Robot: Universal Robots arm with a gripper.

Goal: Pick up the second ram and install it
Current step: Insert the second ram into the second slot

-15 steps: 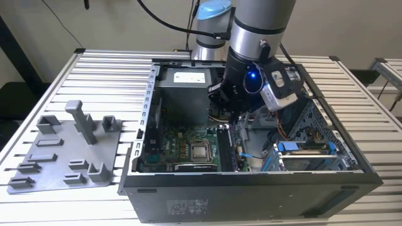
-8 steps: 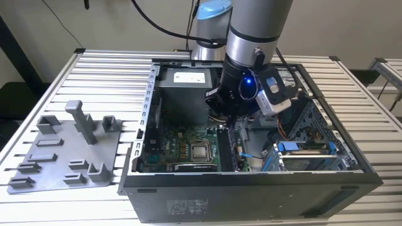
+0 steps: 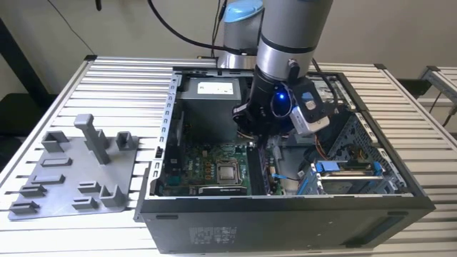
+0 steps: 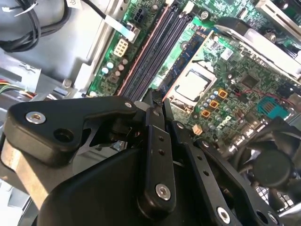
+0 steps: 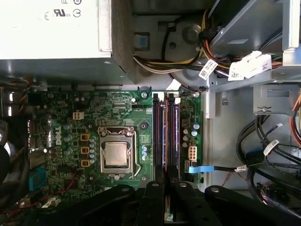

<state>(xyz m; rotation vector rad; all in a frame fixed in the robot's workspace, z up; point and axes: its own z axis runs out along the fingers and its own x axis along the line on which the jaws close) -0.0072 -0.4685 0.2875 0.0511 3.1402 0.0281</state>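
Slatted metal tabletop carries an open PC case, and the arm reaches down into it. In both wrist views the gripper has its two fingers drawn close together, clenched on a thin edge that appears to be the second ram, held upright and lengthwise between them. It hangs directly above the memory slots on the motherboard, seemingly so the stick lines up with a slot's length. Beside the slots sits the bare CPU in its socket; the power supply lies beyond. On the exterior view's left, a grey plastic tray with upright posts rests close beside the case.
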